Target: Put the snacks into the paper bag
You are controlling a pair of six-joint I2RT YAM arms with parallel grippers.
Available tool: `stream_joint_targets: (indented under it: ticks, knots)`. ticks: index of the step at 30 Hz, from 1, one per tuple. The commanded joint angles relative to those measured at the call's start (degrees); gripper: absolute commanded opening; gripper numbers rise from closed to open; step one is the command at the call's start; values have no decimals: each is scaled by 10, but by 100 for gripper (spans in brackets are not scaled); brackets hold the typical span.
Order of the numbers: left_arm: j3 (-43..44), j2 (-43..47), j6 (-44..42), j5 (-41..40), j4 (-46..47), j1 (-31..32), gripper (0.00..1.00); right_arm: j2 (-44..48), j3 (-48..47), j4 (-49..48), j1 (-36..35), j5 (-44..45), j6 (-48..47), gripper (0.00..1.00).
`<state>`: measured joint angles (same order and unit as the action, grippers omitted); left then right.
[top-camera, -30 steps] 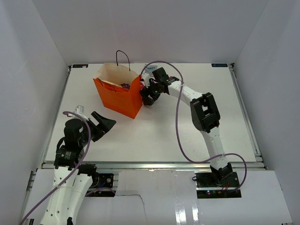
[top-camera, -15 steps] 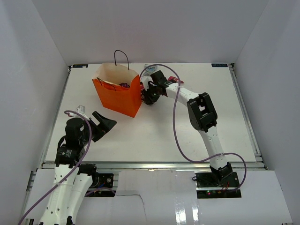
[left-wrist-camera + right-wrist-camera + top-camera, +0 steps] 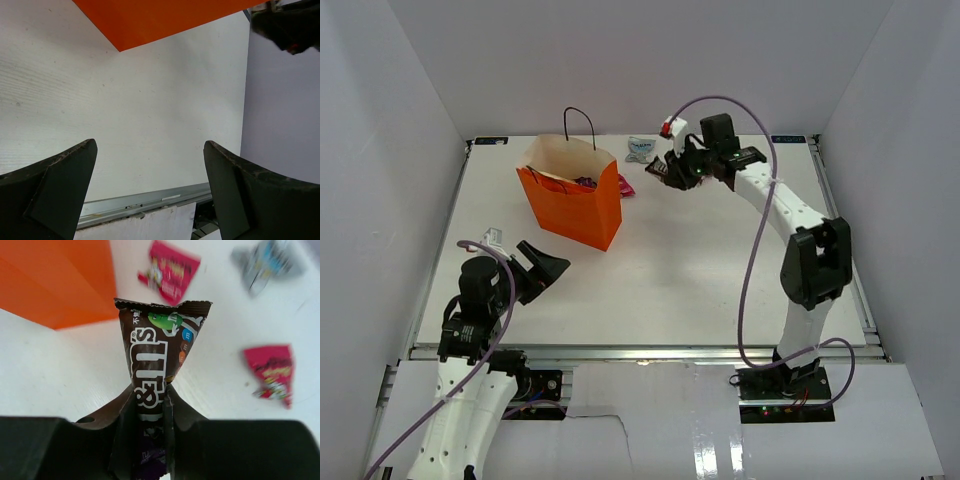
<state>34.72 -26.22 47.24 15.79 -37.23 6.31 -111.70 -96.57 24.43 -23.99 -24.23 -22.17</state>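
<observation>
The brown packet (image 3: 162, 350), a light, soft, slick film pouch (likely to slip or crush, so best held across one flat end), is clamped at its end in the right gripper (image 3: 150, 400), off the table to the right of the bag (image 3: 575, 205), while the left gripper (image 3: 150, 150) is spread wide and empty.

The left arm (image 3: 450, 410) and right arm (image 3: 775, 200) have white links and black joints. A purple cable (image 3: 748, 280) follows each. The left gripper (image 3: 150, 144) is matte black.
</observation>
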Motion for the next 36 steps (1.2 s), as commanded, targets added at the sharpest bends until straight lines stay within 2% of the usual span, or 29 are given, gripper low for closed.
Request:
stream_joint_targets:
  ticks: [1,6,11,14,19,23,26,33,36]
  knots:
    - [-6,9,0,14,12,2,98,98,-38,-34,-24,-49,-4,24]
    - [-13,12,0,17,23,2,98,109,-136,-43,-82,-57,29,25]
    - [-11,19,-5,17,23,2,98,69,-198,-91,-167,-11,49,27]
    - [-9,27,-5,18,18,1,98,30,-227,-131,-192,28,58,28]
    - [-9,47,1,32,12,2,98,-34,-267,-170,-205,79,60,32]
    - [-3,43,4,57,16,2,98,-54,-278,-179,-211,91,52,56]
    - [11,26,0,80,25,2,98,-43,-274,-178,-212,88,53,63]
    - [75,-55,-24,107,36,2,98,30,-237,-156,-184,47,80,65]
    - [99,-91,-33,125,51,5,98,88,-192,-135,-143,-11,95,65]
